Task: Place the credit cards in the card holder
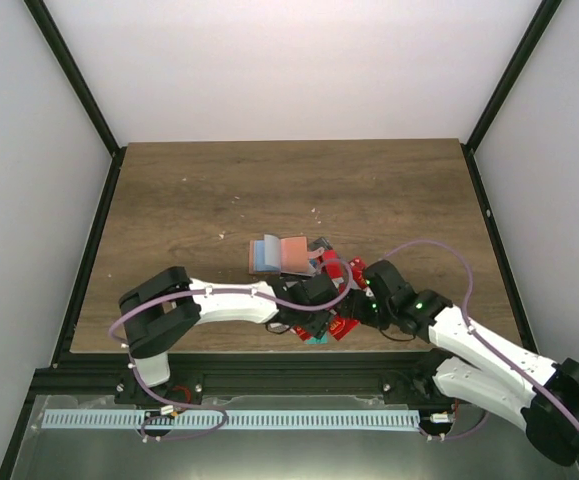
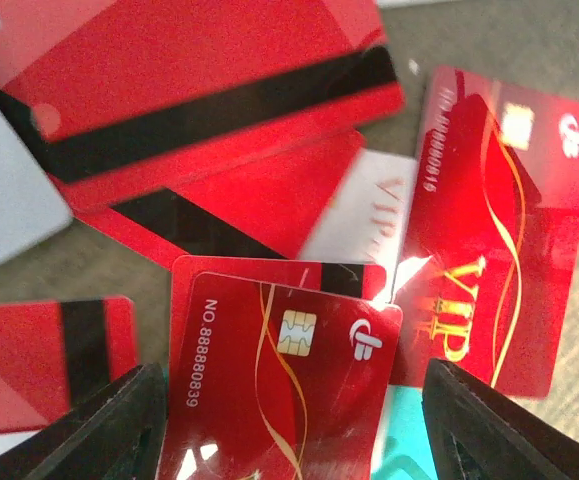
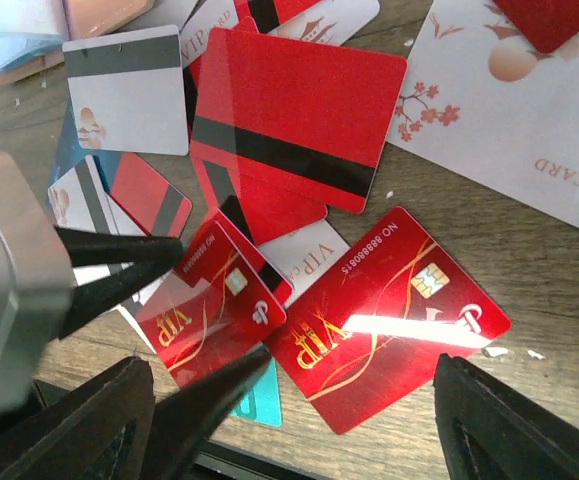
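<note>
Two grippers are hanging over the thin plastic credit cards [image 3: 289, 120], mostly red | left gripper [image 2: 291, 405] is holding released jaws either side of one flat red chip card [image 2: 269, 350], seemingly to pinch it | right gripper [image 3: 289, 405] is hovering open nearby | salmon-brown leather card holder [image 1: 294, 255] is lying just beyond

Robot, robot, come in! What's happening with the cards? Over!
Left gripper open, straddling red chip card. Right gripper open over card pile. Card holder at pile's far edge.

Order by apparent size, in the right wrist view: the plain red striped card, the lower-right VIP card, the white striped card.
Largest: red striped card and lower-right VIP card, which look alike.
Smallest: white striped card.
</note>
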### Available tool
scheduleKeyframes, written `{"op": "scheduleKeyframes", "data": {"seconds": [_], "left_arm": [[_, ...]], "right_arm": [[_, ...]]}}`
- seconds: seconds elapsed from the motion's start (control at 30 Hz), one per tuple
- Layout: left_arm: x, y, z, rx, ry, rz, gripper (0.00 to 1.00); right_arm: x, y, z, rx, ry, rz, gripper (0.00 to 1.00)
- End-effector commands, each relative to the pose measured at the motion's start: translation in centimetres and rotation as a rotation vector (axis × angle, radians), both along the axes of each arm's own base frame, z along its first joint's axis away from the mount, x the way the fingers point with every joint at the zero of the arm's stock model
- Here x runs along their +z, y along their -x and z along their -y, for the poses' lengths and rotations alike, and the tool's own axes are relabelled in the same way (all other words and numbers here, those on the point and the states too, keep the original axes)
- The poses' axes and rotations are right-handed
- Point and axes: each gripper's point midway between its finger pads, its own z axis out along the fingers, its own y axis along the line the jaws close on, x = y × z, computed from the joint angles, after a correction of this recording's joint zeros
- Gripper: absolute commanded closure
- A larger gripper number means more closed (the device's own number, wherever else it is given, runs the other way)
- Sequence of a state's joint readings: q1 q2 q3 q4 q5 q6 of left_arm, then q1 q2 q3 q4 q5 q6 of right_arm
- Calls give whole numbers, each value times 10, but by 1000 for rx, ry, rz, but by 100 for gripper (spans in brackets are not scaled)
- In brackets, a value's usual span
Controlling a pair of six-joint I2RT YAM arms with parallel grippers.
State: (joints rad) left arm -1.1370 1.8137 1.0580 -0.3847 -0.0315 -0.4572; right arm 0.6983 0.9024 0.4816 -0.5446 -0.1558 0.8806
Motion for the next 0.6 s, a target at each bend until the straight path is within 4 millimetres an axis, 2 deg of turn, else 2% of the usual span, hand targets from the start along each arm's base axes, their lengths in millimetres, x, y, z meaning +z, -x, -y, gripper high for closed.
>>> {"op": "scheduleKeyframes", "data": {"seconds": [0.0,0.17,0.33,0.43,0.57], "left_arm": [[-20,22,-13,5,-130,13,28],[-28,35,-18,-6,-243,58,25],[-34,59,-17,-47,-290,65,24],[-34,65,-17,-33,-301,77,30],[-31,64,-21,42,-298,83,39]], "right_arm": [[3,8,2,12,0,-14,22],[3,11,0,24,-16,-17,22],[7,11,1,28,-20,-10,22],[10,11,2,24,-24,3,22],[13,12,4,13,-26,6,22]]}}
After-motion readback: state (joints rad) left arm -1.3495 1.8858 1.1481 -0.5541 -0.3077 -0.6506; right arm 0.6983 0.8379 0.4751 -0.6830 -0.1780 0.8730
